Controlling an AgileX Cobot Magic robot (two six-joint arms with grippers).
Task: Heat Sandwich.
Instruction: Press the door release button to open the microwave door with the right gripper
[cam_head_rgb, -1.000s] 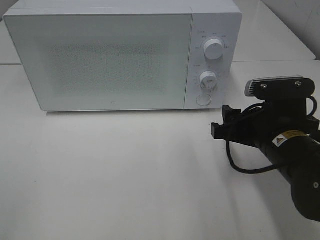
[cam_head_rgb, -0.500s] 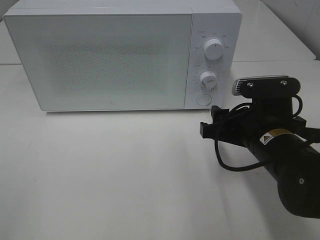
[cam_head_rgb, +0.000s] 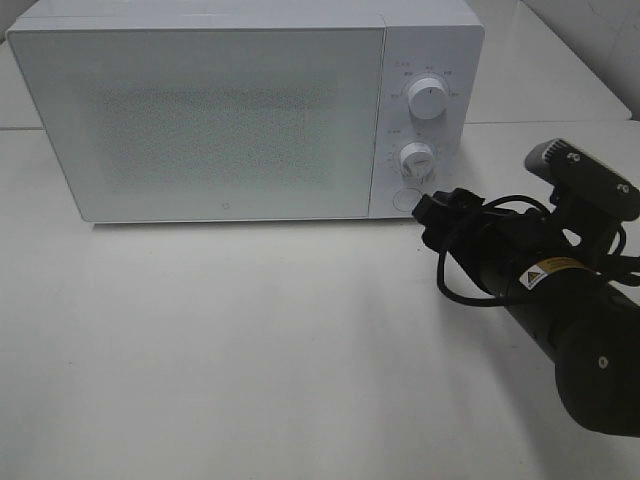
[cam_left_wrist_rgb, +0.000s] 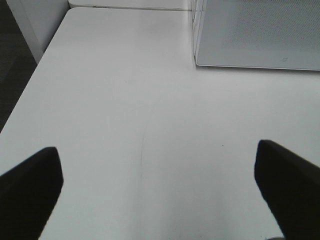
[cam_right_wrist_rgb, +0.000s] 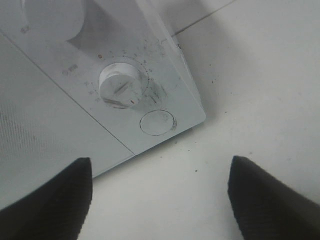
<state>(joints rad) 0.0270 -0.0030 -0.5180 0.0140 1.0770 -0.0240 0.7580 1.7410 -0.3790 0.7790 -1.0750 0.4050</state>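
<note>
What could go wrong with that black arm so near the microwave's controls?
1. The right gripper, jaws open, sits beside the round button. A slightly off push might catch the lower dial just above it and change the setting.
2. A hard push could slide the microwave on the smooth table.
3. The loose cable looped under the arm could snag.

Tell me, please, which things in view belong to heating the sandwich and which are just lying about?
For the job: the microwave, door shut; its round button; its upper dial; its lower dial; the right tool, open, close to that button.
Just about: the left tool, open over the table; nothing loose shows. The sandwich is not in view.
</note>
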